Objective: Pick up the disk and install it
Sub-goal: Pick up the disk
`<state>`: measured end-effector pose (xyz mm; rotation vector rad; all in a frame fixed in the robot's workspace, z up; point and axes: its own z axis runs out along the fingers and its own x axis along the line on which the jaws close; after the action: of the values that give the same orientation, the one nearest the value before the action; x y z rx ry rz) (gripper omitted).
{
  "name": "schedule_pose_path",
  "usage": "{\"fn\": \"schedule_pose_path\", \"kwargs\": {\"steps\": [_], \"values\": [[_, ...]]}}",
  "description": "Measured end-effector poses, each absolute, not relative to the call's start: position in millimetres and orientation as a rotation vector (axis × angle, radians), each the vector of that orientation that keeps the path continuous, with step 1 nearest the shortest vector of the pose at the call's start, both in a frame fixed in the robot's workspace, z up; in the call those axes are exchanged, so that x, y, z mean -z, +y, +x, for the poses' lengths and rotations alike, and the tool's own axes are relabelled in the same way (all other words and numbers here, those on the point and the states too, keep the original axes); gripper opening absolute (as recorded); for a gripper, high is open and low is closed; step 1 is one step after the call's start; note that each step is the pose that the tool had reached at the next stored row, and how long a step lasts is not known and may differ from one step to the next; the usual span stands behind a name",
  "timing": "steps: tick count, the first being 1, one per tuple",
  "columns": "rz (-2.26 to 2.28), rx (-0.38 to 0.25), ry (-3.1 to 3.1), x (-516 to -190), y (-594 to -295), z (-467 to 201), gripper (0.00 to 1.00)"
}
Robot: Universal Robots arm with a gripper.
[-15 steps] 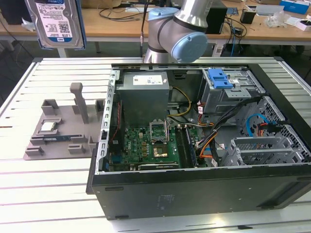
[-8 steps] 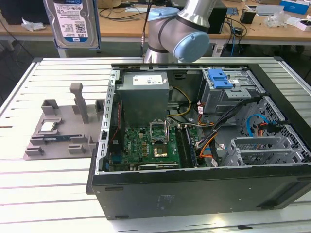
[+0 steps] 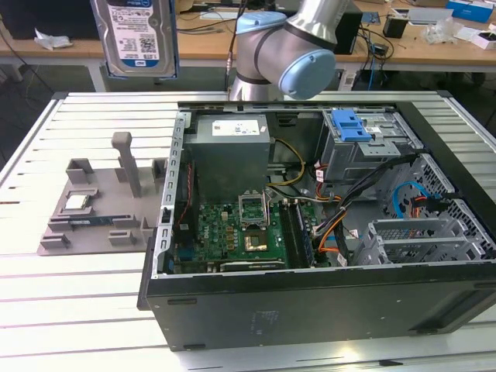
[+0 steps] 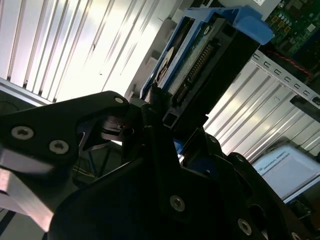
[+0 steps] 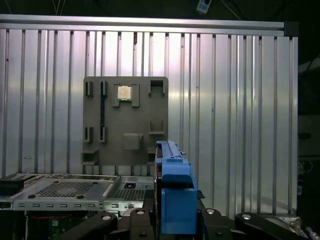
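So the gripper (image 4: 171, 120) is clamped shut on the disk (image 3: 136, 35), holding it upright and high over the table (image 3: 70, 294), I'd guess to clear the open PC case (image 3: 310, 310).

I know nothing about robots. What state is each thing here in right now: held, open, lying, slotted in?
Silver rectangular disk in its blue plastic bracket: held in the air, clamped by the gripper.
Black gripper: shut on the disk.
Black metal computer case: lying on its side, open, insides exposed.
Small square silver chip: seated in the grey plastic tray.
Thin narrow memory stick: lying in the same tray.
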<state>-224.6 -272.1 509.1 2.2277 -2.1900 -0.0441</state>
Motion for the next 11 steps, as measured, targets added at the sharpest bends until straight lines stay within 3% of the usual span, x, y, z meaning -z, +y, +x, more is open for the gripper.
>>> {"fn": "schedule_pose_path", "kwargs": {"steps": [11], "values": [[2.227,0.046,-2.189,-509,-272,-184,0.37]]}}
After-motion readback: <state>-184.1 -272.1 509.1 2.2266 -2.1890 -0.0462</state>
